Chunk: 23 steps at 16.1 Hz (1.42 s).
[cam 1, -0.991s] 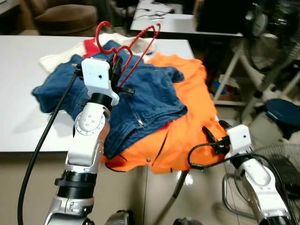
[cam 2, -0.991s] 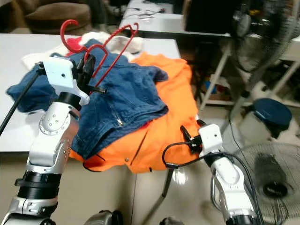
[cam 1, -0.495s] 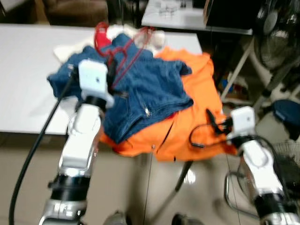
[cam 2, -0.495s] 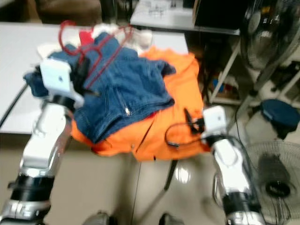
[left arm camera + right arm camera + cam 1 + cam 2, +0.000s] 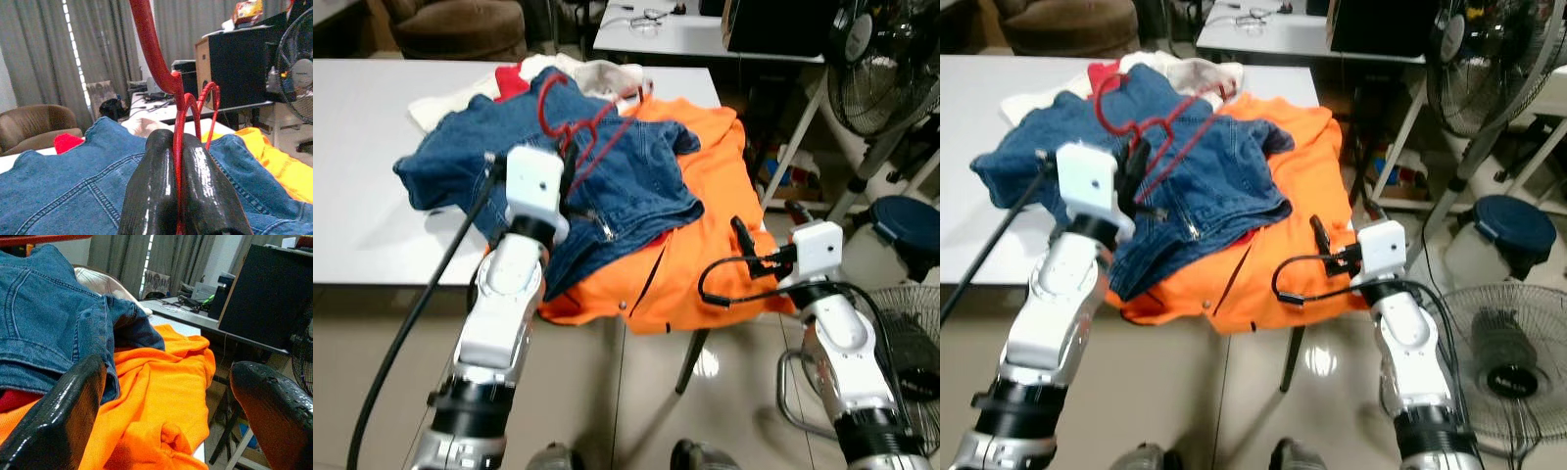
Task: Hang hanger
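Centre-left of the frame, the left gripper (image 5: 570, 171) pinches a red hanger (image 5: 576, 122), its fingers pressed tight on the wire above a blue denim garment (image 5: 626, 176) (heaped over an orange shirt (image 5: 705, 245)) on a white table (image 5: 362, 166). At lower right, the right gripper (image 5: 744, 240) hovers by the orange cloth, fingers spread, holding nothing.

My left arm (image 5: 499, 323): silver segmented shell, black ring joints, white box-shaped wrist housing, one thick black cable trailing down from the wrist. My left gripper (image 5: 182, 193): two long glossy black fingers. My right arm (image 5: 842, 352): same silver shell, white wrist housing, thin looped black cable. My right gripper (image 5: 161, 416): black, scuffed fingers.
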Available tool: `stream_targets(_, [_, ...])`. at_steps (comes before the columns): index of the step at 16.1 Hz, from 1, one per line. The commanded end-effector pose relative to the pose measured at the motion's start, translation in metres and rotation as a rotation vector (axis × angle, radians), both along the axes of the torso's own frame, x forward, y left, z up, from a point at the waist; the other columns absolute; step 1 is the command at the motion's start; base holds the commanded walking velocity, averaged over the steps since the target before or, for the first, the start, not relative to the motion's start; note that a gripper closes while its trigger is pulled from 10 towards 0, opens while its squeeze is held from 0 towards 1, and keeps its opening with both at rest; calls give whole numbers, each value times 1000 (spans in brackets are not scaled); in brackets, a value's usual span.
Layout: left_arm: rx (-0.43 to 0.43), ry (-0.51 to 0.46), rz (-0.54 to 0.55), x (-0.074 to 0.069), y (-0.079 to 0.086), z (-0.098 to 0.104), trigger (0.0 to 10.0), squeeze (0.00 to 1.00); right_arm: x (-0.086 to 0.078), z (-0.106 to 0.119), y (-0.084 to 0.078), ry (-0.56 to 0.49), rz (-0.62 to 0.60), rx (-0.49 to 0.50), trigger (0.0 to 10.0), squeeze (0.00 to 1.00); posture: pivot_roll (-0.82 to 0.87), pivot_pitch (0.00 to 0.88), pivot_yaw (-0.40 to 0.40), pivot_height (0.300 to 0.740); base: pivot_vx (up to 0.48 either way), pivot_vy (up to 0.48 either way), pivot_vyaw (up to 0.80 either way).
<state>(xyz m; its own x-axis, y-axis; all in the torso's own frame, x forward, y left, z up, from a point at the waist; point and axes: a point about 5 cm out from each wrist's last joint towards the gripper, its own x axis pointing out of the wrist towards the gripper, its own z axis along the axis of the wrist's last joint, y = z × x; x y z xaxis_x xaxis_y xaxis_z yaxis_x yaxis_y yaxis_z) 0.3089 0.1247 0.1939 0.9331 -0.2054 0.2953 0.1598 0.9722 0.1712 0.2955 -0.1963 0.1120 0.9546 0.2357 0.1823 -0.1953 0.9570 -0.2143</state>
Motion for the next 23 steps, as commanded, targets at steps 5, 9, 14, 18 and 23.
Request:
stream_targets(5, [-44,-2,63,3,8,6,10000,0,-1,5,1,-15,-31,44,10000,0,21,66,-11,740,480,0,0])
stream_targets(9, [-39,-56,102,14,20,23,10000,0,2,6,4,-14,-18,41,10000,0,33,69,-16,740,474,0,0])
stream_targets(14, [-54,-103,134,14,23,33,10000,0,-6,5,13,64,142,56,10000,0,43,70,-16,740,92,0,0])
stream_targets(18, [-62,-90,130,14,25,30,10000,0,-24,6,14,79,200,32,10000,0,33,74,-8,740,0,0,0])
stream_targets(23, [-51,-75,110,18,22,27,10000,0,-16,-10,25,160,249,-12,10000,0,36,68,-4,740,0,0,0])
